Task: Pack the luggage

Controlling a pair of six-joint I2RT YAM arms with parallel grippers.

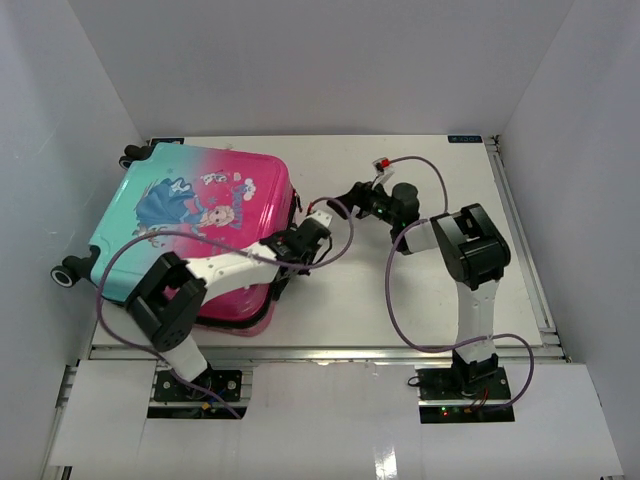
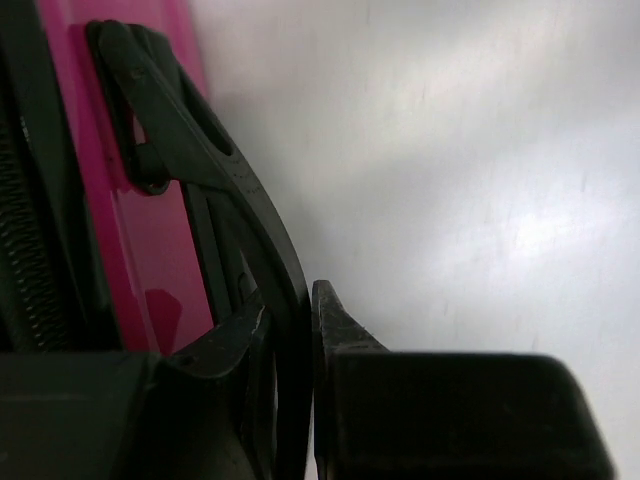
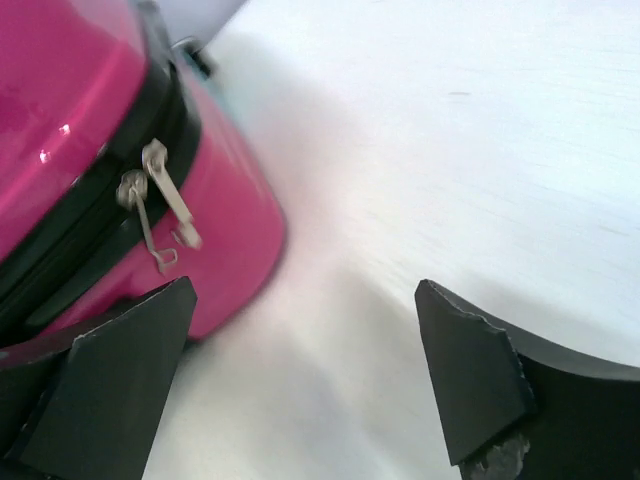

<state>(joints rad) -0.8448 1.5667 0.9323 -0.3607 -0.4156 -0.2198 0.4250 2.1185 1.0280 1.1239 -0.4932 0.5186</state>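
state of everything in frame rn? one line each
suitcase: lying flat on table, lid up.
zipper pulls: both together at a corner, hanging loose.
left gripper: shut on handle.
right gripper: open, empty, beside suitcase.

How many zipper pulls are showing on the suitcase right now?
2 zipper pulls, side by side on the suitcase's black zipper track: one, the other just left. More may be hidden.
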